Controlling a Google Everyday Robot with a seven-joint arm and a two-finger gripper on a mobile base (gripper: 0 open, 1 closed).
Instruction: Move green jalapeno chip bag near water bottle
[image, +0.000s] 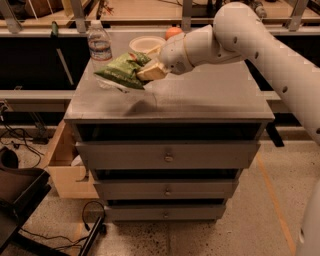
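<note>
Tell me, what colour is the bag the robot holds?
Green with lighter print. The camera view shows the chip bag in the gripper near the water bottle.

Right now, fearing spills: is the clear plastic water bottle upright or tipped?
The water bottle stands upright, cap up. The gripper beside it holds the green chip bag.

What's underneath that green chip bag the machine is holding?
Bare cabinet top with the bag's shadow; the green jalapeno chip bag hangs in the pincer beside the water bottle. The spot directly beneath is hidden.
</note>
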